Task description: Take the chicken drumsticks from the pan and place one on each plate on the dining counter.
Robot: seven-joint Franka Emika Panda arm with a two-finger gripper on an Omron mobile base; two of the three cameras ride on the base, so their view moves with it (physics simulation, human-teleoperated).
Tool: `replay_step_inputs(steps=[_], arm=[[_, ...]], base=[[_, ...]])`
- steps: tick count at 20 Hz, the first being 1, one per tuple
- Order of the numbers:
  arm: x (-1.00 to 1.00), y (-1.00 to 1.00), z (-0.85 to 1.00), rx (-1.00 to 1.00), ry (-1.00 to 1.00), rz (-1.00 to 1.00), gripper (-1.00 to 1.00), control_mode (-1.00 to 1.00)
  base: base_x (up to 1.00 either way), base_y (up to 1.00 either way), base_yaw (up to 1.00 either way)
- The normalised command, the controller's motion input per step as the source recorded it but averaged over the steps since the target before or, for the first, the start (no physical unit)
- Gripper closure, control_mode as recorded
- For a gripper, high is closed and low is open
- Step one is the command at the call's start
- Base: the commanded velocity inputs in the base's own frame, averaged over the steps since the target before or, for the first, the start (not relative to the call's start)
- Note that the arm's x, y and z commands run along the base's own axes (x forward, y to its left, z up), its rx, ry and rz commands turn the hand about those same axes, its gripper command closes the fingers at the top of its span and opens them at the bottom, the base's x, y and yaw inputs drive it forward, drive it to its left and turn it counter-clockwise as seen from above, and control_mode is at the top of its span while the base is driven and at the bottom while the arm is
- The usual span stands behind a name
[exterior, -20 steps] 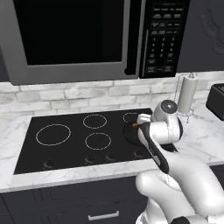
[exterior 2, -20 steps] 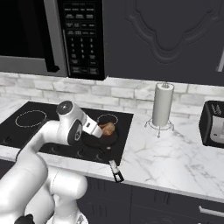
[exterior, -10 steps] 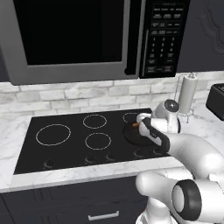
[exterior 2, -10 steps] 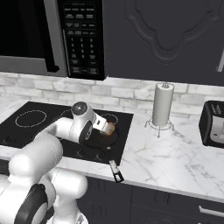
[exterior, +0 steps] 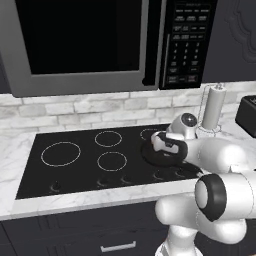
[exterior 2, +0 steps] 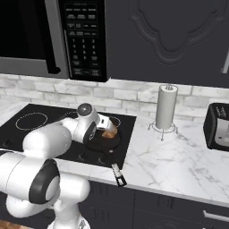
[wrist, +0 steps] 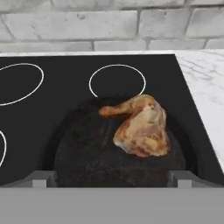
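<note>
The black pan (wrist: 118, 153) sits on the front right burner of the cooktop (exterior: 75, 170). Golden-brown chicken drumsticks (wrist: 142, 127) lie in it right of centre, clumped so closely that I cannot tell them apart. My gripper (wrist: 111, 179) hovers just behind the pan's near rim, open, with nothing between its fingertips (wrist: 41, 178). From the right base view, the gripper (exterior 2: 108, 125) is low over the pan (exterior 2: 102, 142), with the drumsticks (exterior 2: 110, 133) under it. The pan's handle (exterior 2: 117, 172) points toward the counter's front edge. The plates and dining counter are out of view.
A paper towel holder (exterior 2: 166, 107) stands on the marble worktop right of the cooktop, and a dark toaster (exterior 2: 219, 127) sits farther right. A microwave (exterior: 100, 45) hangs above the cooktop. The brick wall runs behind.
The arm has folded down and forward, bringing the hand lower and closer over the pan. The gripper stays open and the drumsticks have not moved.
</note>
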Motion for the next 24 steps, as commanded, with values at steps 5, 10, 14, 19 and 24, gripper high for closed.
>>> replay_step_inputs(steps=[5,10,14,19,24], arm=[[0.14,0.02,-0.24,-0.23,0.0,0.18,-1.0,-1.0],[0.2,0.01,-0.1,-0.17,0.0,0.19,-1.0,-1.0],[0.26,0.0,0.0,-0.08,0.0,0.21,-1.0,-1.0],[0.25,0.0,0.0,-0.12,0.02,0.16,-1.0,-1.0],[0.21,0.0,-0.02,-0.17,0.03,0.1,-1.0,-1.0]], base=[[0.0,0.0,0.0],[0.0,0.0,0.0],[0.0,0.0,0.0],[0.0,0.0,0.0],[0.0,0.0,0.0]])
